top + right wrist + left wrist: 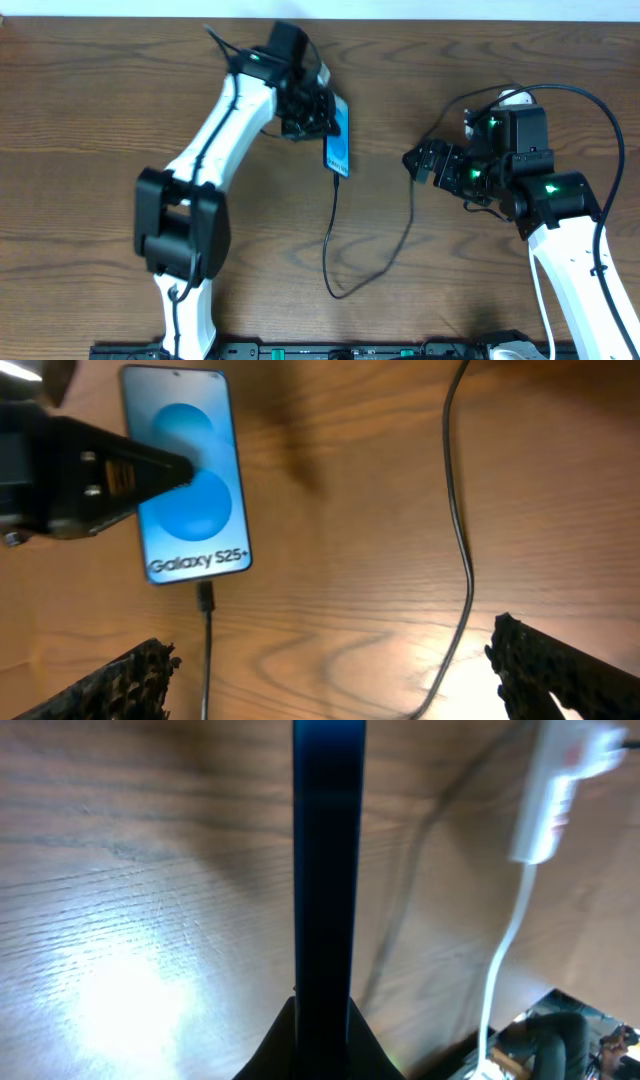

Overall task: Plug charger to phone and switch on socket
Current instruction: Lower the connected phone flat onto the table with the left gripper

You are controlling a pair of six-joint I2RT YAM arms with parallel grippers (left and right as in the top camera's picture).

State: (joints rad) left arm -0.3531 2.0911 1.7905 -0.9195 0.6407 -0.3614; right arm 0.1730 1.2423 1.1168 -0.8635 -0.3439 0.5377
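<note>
Phone: a slim phone [185,475] with a bright blue and white screen that reads "Galaxy S25+"; it is at the far middle of the table [100,100], a little to the left.
Phone from the left wrist camera: only its thin dark blue edge shows, standing as a straight bar up the middle of the picture.
Charger: a long thin black cable [331,240]; its small black tip [205,598] touches the near short edge of the phone and looks plugged in.
Cable path: from the phone it runs toward the near side of the table, bends in a loop, then goes up to the right toward the right arm.
Socket: a white power strip [555,790] with a red mark and a white cord [505,950]; it lies at the far right, well apart from the phone. In the overhead view only its rounded end shows beside the right arm.
Left gripper [322,118]: closed on the phone; its black fingers [275,1055] press on the two flat sides, and one finger lies across the left part of the screen.
Right gripper [330,645]: wide open and holding nothing; its two dark ridged fingers [120,685] stand far from each other. It hangs to the right of the phone, between the phone and the socket, with the cable running on the table under it.
Switch of the socket: too small and blurred to tell its position.
</note>
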